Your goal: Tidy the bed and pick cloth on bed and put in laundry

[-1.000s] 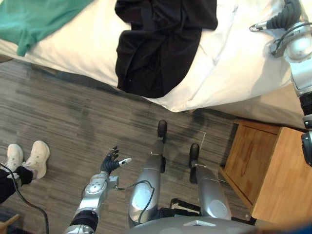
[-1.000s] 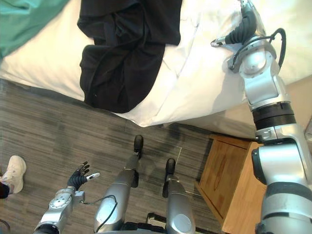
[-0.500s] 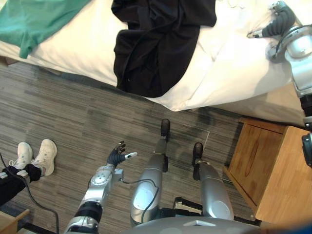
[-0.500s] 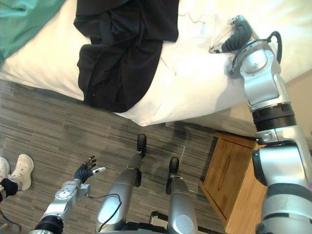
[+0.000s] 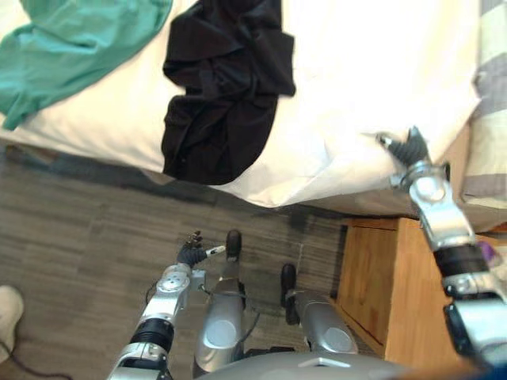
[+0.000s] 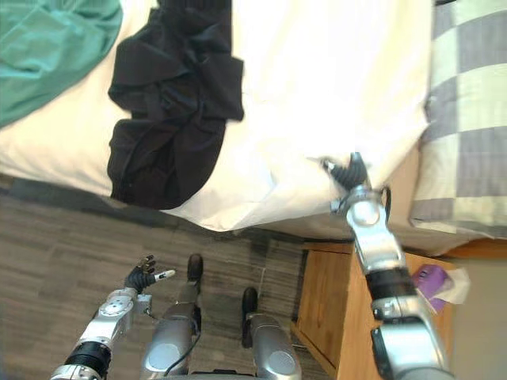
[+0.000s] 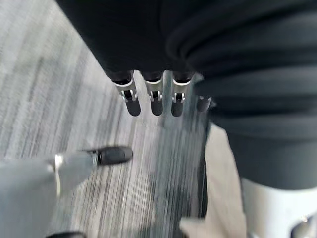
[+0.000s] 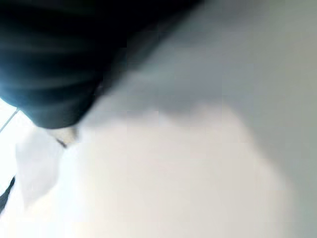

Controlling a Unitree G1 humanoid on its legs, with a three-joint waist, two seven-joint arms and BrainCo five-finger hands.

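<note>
In the left eye view, a crumpled black fabric garment point(image 5: 218, 103) lies on the white-sheeted bed point(image 5: 356, 87), draped over its near edge, with a teal-green fabric garment point(image 5: 79, 47) beside it. Nothing has reached the laundry, so the picking looks wholly ahead.

In the right eye view, the right robot hand point(image 6: 348, 170) rests on the sheet's corner above a wooden nightstand point(image 6: 329, 301). I cannot tell its grip.

In the left wrist view, the left robot hand point(image 7: 156, 99) hangs over the grey plank floor point(image 7: 49, 74), fingers straight and empty.

In the right wrist view, white bedding lies close.

We find a crumpled black fabric garment point(image 5: 222, 95) lying on the white-covered bed point(image 5: 372, 71), its lower part hanging over the near edge. A teal-green cloth point(image 5: 79, 39) lies rumpled on the same cover, near the garment, to its left.
</note>
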